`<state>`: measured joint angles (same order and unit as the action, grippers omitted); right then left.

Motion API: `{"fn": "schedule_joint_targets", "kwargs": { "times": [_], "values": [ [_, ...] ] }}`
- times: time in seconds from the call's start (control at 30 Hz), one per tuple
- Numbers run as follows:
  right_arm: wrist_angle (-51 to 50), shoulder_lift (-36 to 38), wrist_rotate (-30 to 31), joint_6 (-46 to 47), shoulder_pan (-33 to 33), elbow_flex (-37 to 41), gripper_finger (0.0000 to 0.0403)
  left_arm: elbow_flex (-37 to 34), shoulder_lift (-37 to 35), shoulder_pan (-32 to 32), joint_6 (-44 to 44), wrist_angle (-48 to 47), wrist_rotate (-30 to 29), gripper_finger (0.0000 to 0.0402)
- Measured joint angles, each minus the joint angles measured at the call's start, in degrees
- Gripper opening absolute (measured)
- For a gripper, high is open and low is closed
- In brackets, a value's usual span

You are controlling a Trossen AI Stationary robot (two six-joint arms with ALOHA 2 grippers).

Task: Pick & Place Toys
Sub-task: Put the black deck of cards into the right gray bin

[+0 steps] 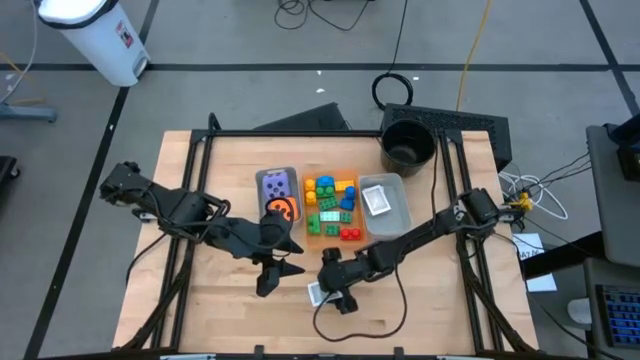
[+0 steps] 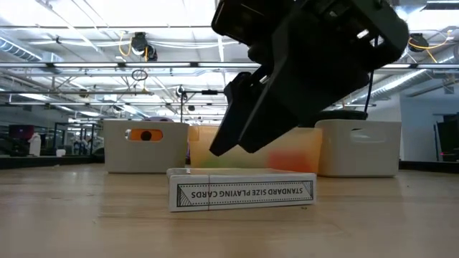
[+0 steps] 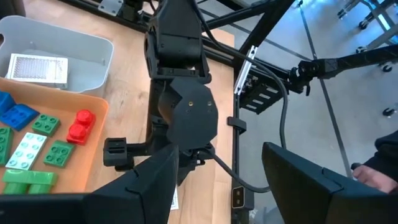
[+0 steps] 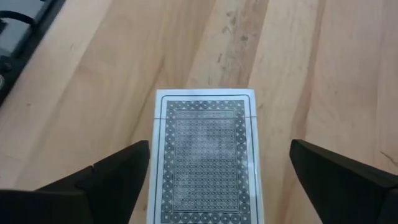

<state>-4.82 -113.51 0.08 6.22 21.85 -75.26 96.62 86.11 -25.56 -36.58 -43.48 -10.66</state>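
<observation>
A white rectangular box of playing cards lies flat on the pale wooden table, at the near middle of it, with the words "STANDARD SIZE PLAYING CARDS" printed on its side. The right gripper hangs just above this box with its two dark fingers spread wide apart, one on each side of the box, and they do not touch it (the patterned top of the box is fully visible between them). In the high view the right gripper is seen over the box, partly covering it.

The left gripper is a little to the left of it, above bare table; its fingers stand partly apart and hold nothing.

Farther back there are three trays in a row. The grey rectangular tray on the left holds a purple spotted die and an orange spotted die. The orange tray in the middle holds small plastic bricks of blue, yellow, green and red colour. The grey tray on the right holds another flat whitish card box. A black round bucket stands at the far right corner
</observation>
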Motion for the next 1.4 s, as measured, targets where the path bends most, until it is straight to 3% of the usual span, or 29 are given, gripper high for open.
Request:
{"fn": "schedule_joint_targets", "kwargs": {
  "times": [0.2,0.47,1.4],
  "values": [
    [0.08,0.0,0.21,1.17,1.55,0.0,0.0391,0.0,0.0,0.02,0.02,0.0,-0.39,0.0239],
    [-0.2,-0.8,5.94,1.25,2.91,0.02,0.0385,0.0,0.0,0.04,0.04,0.0,-2.95,0.0239],
    [0.89,-1.64,4.54,5.52,0.85,4.01,0.0382,-0.02,0.02,0.03,-1.22,-0.03,-2.97,0.0239]
  ]
}}
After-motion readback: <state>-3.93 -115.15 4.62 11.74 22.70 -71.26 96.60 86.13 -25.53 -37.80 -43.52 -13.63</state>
